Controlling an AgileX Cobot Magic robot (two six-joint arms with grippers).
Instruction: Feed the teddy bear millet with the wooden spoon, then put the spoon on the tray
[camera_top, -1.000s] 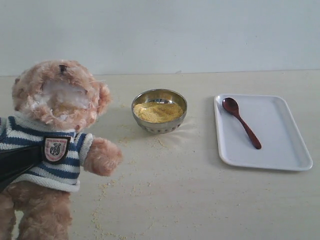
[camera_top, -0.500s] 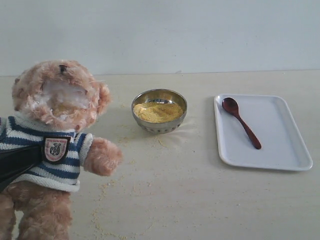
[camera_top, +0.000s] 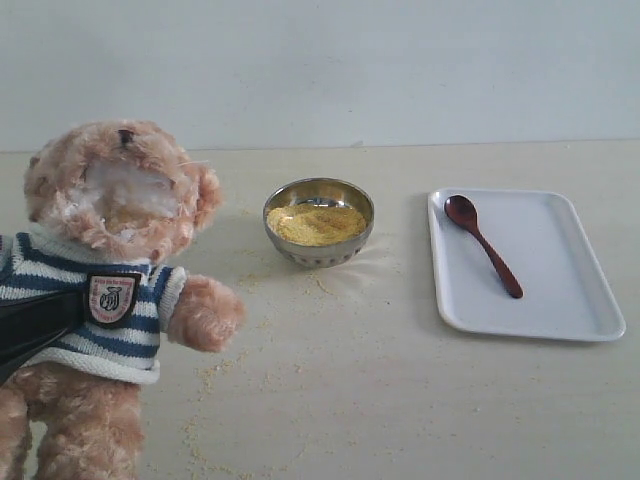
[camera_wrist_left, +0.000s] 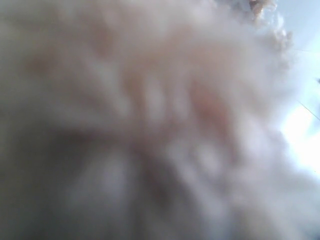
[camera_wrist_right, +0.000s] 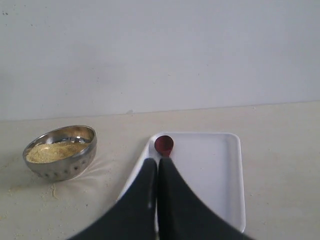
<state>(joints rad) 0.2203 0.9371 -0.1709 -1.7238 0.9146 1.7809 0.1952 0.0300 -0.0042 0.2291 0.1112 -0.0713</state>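
One hazard: the right gripper (camera_wrist_right: 158, 162), pressed together behind the wooden spoon (camera_wrist_right: 163, 145), could sweep it off the tray (camera_wrist_right: 215, 170); the state of the left gripper (camera_top: 38, 323) cannot be told

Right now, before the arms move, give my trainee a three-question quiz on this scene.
1. True or false: the wooden spoon lies on the tray.
2. The steel bowl of millet stands: A) on the tray; B) between the teddy bear and the tray; C) behind the bear.
3. Fill in: the right pincer is ___.
Key: 1 true; 2 B; 3 shut.
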